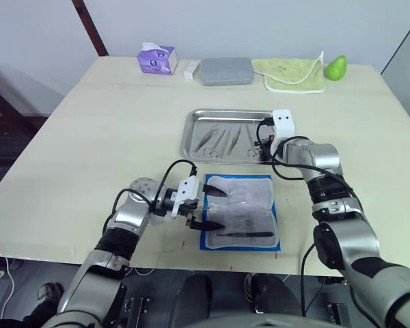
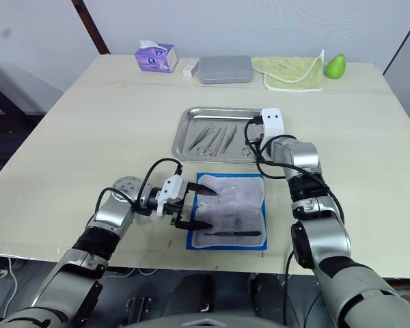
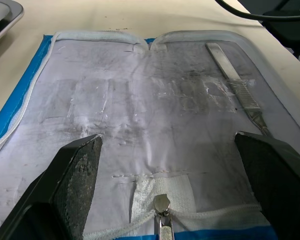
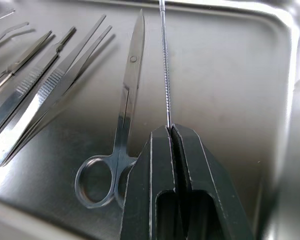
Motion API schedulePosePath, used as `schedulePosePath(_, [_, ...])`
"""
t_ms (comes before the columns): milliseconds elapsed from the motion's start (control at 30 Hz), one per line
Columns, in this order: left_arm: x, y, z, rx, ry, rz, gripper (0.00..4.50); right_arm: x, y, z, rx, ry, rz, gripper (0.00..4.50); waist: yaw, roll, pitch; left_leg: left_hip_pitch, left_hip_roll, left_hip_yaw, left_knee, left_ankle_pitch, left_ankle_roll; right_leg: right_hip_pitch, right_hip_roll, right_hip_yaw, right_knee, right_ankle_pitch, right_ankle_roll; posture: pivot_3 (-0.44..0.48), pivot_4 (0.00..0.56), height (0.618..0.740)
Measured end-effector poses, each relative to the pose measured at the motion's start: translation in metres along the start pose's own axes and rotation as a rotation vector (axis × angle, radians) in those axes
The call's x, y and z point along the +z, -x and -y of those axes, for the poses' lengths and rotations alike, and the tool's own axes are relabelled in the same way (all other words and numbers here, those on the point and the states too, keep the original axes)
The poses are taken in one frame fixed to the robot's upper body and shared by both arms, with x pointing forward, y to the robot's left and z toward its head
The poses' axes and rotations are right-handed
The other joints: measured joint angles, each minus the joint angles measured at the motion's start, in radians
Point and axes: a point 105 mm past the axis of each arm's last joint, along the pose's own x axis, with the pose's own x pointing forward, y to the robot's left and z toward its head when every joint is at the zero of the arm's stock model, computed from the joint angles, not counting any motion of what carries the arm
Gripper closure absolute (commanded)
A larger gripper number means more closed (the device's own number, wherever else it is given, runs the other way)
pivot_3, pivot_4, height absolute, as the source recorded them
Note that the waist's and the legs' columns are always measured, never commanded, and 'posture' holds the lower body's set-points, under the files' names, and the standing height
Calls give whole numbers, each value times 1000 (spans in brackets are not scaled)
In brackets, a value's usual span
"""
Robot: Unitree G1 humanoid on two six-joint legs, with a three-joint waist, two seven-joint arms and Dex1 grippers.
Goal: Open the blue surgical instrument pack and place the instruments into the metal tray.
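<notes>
I see the pack (image 1: 240,212) open at the desk's near edge, one tool (image 3: 238,86) left inside. My right gripper (image 4: 171,131) pinches a thin probe (image 4: 164,65) over the tray (image 1: 191,137); left gripper (image 1: 210,206) spread wide.

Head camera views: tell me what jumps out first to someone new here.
The opened blue surgical instrument pack lies near the table's front edge, one instrument left on its lining, with the left pincer open over it. Behind it, the metal tray holds scissors and other instruments. The right pincer, at the tray's right end, is shut on a thin probe.
</notes>
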Motion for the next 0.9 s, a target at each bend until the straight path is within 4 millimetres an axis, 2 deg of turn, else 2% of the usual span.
schedulePosePath(67, [0, 0, 0, 0, 0, 0, 0, 0, 0, 1, -4, 2, 0, 3639, 0, 0, 0, 0, 0, 0, 0, 0, 0, 0, 0, 0, 0, 0, 0, 0, 150, 740])
schedulePosePath(133, [0, 0, 0, 0, 1, 0, 0, -1, 0, 1, -5, 4, 0, 2554, 0, 0, 0, 0, 0, 0, 0, 0, 0, 0, 0, 0, 0, 0, 0, 0, 150, 740])
schedulePosePath(167, [0, 0, 0, 0, 1, 0, 0, 0, 0, 1, -4, 5, 0, 2141, 0, 0, 0, 0, 0, 0, 0, 0, 0, 0, 0, 0, 0, 0, 0, 0, 150, 740])
schedulePosePath(200, [0, 0, 0, 0, 1, 0, 0, 0, 0, 1, -3, 5, 0, 1942, 0, 0, 0, 0, 0, 0, 0, 0, 0, 0, 0, 0, 0, 0, 0, 0, 150, 740])
schedulePosePath(367, [1, -1, -1, 0, 0, 3, 0, 13, 10, -4, 40, 31, 66, 1942, 2, 1, 0, -1, 0, -1, 0, 0, 0, 0, 0, -1, 0, 0, 0, 0, 150, 740])
schedulePosePath(467, [1, -1, -1, 0, 0, 4, 0, 25, 30, -11, 134, 109, 176, 1942, 3, 1, 0, -1, 0, -1, 0, 0, 0, 0, 0, -1, 0, 0, 0, 0, 150, 740])
schedulePosePath(567, [1, -1, -1, 1, 0, 4, 0, 26, 44, -22, 228, 151, 254, 1942, 3, 1, 0, -1, 0, -2, 0, 0, 0, 0, 0, -2, 0, 0, 0, 0, 150, 740])
schedulePosePath(633, [0, 0, -2, 10, 4, 5, 0, 25, 84, -58, 516, 167, 412, 1942, 1, 2, 0, -1, 0, -3, 1, 0, 0, 1, 1, -3, 0, 0, 0, 0, 150, 740])
schedulePosePath(700, [0, -1, -2, 8, 4, 4, 0, 26, 100, -65, 598, 191, 440, 1942, 1, 2, 0, -1, 0, -3, 2, 0, 0, 1, 1, -3, 0, 0, 0, 0, 150, 740])
schedulePosePath(733, [1, -2, -3, 4, 0, 7, 0, 17, 121, -64, 681, 261, 442, 1942, 9, 2, 0, -2, -1, -5, 2, 0, 0, 2, 0, -5, -1, 0, 0, 0, 150, 740])
schedulePosePath(833, [0, 0, -2, 4, 4, 7, 0, -2, 137, -58, 746, 323, 401, 1942, 4, 1, 0, -1, -1, -4, 2, 0, 0, 3, 0, -3, -1, 0, 0, 0, 150, 740])
schedulePosePath(867, [-1, 1, -2, 7, 6, 4, 0, -9, 140, -54, 761, 337, 381, 1429, 2, 1, 0, 0, -1, -4, 2, 0, 0, 3, 0, -2, -1, 0, 0, 0, 150, 740])
schedulePosePath(900, [0, 0, -3, 4, 3, 4, 0, -18, 147, -51, 786, 374, 363, 1137, 3, 2, 0, -1, -1, -5, 2, 0, 0, 3, 1, -3, -1, 0, 0, 0, 150, 740])
